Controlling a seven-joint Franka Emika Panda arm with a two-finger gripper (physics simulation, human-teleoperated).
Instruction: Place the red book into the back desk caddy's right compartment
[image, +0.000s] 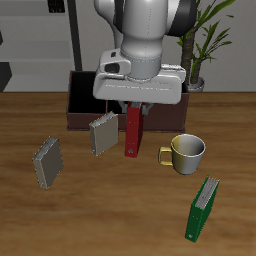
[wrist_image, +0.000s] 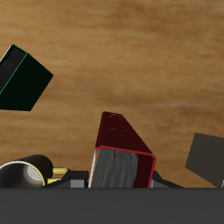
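Brown back desk caddy (image: 80, 100) sits behind the upright red book (image: 132, 133), gripper (image: 134, 104) above; grip unclear. Two grey books, one green book (image: 203, 209), one mug (image: 186, 152). Wrist view: red book (wrist_image: 122, 150) near the mug (wrist_image: 26, 171), whose inside shows nothing.

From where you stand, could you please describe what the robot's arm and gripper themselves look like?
In the exterior view the arm is a thick, rounded light-grey and white body with a dark grey band at the joint near the top. Below it sits a wide, flat, pale grey gripper housing with a small dark mark on one end. No cables show. The wrist view shows a dark grey strip of gripper body and parts of both fingers.
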